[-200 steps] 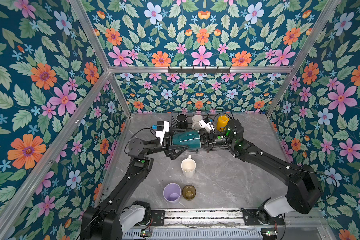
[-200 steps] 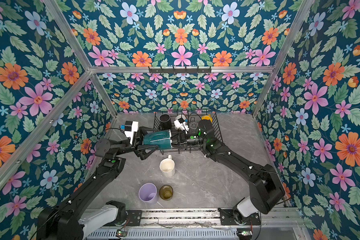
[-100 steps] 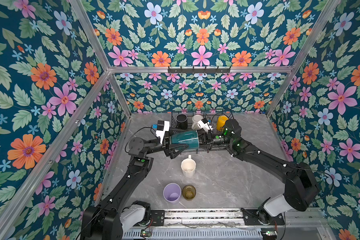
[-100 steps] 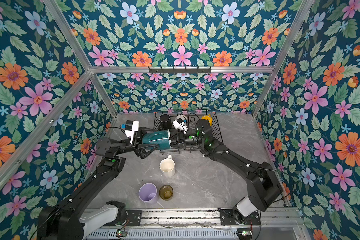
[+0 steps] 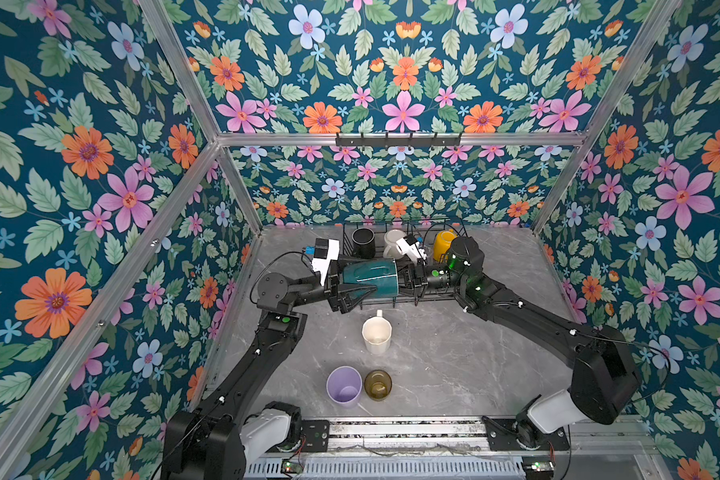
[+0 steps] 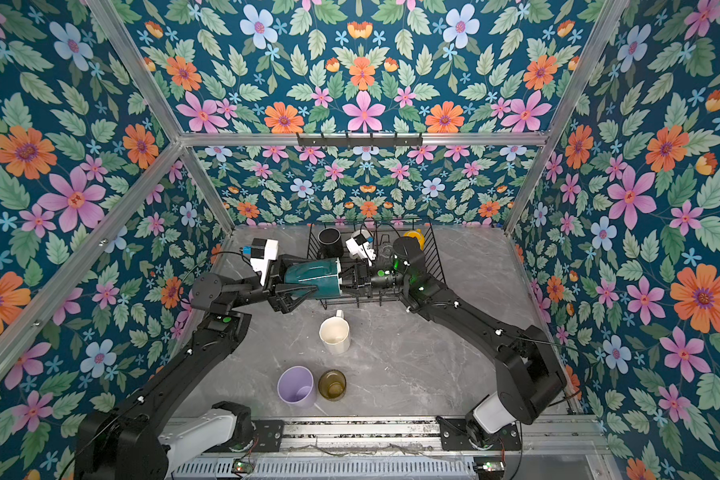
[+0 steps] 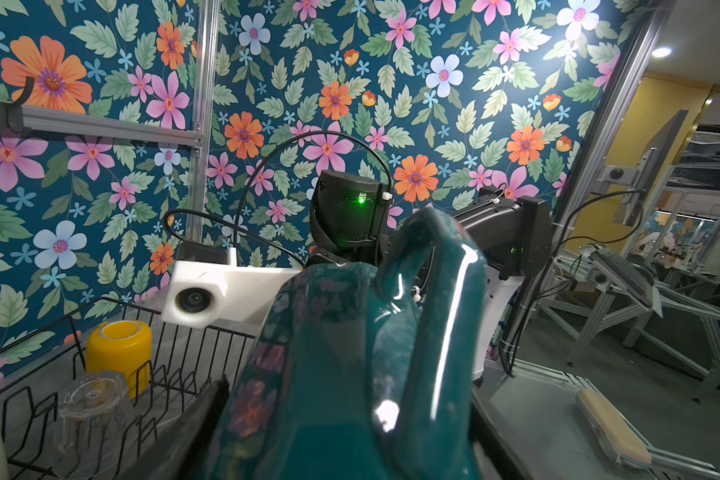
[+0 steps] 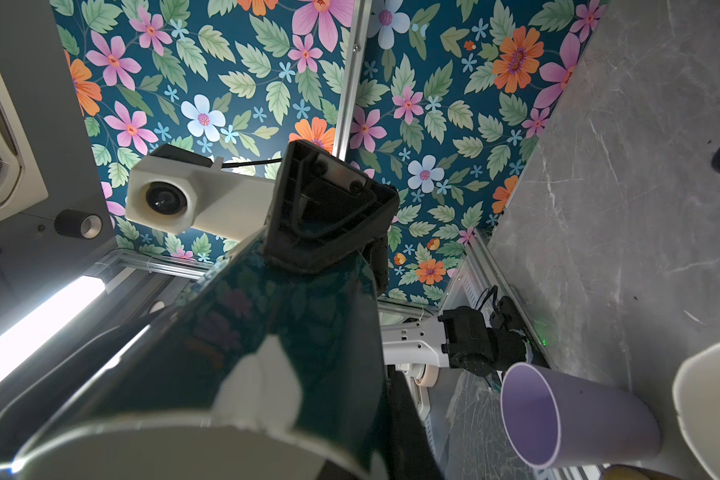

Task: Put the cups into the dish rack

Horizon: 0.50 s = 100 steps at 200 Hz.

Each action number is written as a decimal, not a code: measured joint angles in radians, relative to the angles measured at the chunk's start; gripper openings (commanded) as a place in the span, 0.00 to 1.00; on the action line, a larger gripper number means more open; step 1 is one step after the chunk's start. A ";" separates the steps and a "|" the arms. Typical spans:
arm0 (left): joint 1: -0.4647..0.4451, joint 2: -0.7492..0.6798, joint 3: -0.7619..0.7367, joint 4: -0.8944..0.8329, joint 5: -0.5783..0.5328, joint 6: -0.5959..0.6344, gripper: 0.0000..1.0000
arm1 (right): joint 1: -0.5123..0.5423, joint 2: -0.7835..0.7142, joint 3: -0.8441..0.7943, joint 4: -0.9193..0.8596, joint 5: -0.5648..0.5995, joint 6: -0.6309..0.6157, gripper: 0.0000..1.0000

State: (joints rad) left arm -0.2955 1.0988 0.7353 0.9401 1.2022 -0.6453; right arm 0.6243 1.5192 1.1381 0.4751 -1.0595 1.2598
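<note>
Green mug (image 5: 371, 276) lies sideways over the dish rack's (image 6: 433, 249) front. Right gripper (image 5: 405, 276) pinches its rim; left gripper (image 5: 360, 281) straddles its base, and I cannot tell whether it is clamping.

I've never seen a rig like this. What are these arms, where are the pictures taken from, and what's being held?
These are two robot arms on a grey table. Two pictures look down from overhead, nearly alike; two come from cameras on the arms' wrists. Between the arms a green mug lies sideways over the front of the black wire dish rack. The right claw pinches its rim; the left claw straddles its base, grip unclear. In the rack: a black mug, a yellow mug, a clear glass. On the table: a tall white mug, a lilac tumbler, an amber glass.
</note>
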 measured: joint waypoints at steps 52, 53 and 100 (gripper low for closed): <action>-0.007 -0.010 0.009 -0.077 0.029 0.057 0.91 | -0.001 -0.015 0.007 -0.060 -0.013 -0.007 0.00; -0.007 -0.010 0.010 -0.080 0.029 0.059 0.91 | -0.001 -0.015 0.008 -0.060 -0.013 -0.007 0.00; -0.019 -0.026 0.040 -0.250 0.026 0.187 0.85 | -0.004 -0.024 0.018 -0.116 -0.013 -0.037 0.00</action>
State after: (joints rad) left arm -0.3145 1.0729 0.7750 0.6899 1.2285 -0.4583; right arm 0.6205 1.4952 1.1564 0.3595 -1.0721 1.2228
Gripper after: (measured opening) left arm 0.889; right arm 0.089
